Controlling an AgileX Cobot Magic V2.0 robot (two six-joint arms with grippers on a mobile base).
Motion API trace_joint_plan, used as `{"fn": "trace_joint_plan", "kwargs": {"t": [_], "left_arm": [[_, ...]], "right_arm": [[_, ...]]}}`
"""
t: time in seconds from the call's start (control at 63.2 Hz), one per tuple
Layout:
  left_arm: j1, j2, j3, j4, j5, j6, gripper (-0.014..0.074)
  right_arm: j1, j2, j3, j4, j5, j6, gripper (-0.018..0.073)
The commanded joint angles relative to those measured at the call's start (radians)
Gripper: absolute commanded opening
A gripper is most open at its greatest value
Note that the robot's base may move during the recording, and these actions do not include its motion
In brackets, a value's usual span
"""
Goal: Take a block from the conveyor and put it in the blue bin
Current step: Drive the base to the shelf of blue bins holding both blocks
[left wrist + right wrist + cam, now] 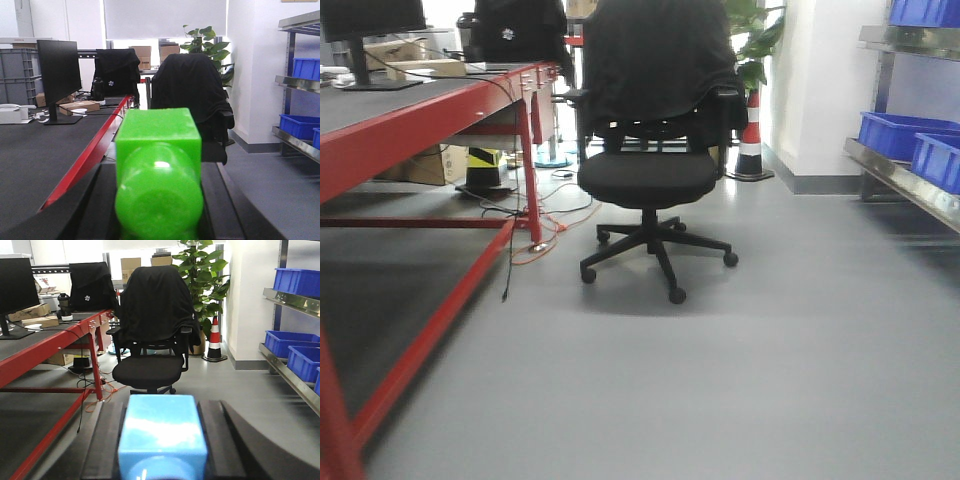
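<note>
My left gripper (159,202) is shut on a bright green block (159,160), which fills the gap between its black fingers (95,205). My right gripper (163,452) is shut on a light blue block (163,427) between its black fingers (217,440). The conveyor (390,105), a dark belt in a red frame, runs along the left and also shows as the conveyor (35,155) in the left wrist view. Blue bins (900,135) sit on a steel shelf at the right, seen too as blue bins (285,342). Neither gripper shows in the front view.
A black office chair (655,170) draped with a dark jacket stands on the grey floor ahead. A striped traffic cone (751,140) and a plant (202,280) are behind it. A monitor (370,30), boxes and cables (545,225) lie by the conveyor.
</note>
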State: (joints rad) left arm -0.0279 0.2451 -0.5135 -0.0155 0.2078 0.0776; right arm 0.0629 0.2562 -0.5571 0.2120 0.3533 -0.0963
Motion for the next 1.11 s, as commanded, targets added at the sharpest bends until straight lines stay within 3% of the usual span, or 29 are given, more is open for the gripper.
{"fn": "trace_joint_plan", "kwargs": {"t": [0.0,1.091], "left_arm": [[0.005,-0.004,0.001,-0.006,-0.015,-0.002,-0.0111],[0.005,-0.004,0.001,-0.006,-0.015,-0.002,-0.0111]], "right_arm": [[0.002,0.000,-0.002,0.003,-0.021,-0.004,-0.0154],[0.002,0.000,-0.002,0.003,-0.021,-0.004,-0.0154]]}}
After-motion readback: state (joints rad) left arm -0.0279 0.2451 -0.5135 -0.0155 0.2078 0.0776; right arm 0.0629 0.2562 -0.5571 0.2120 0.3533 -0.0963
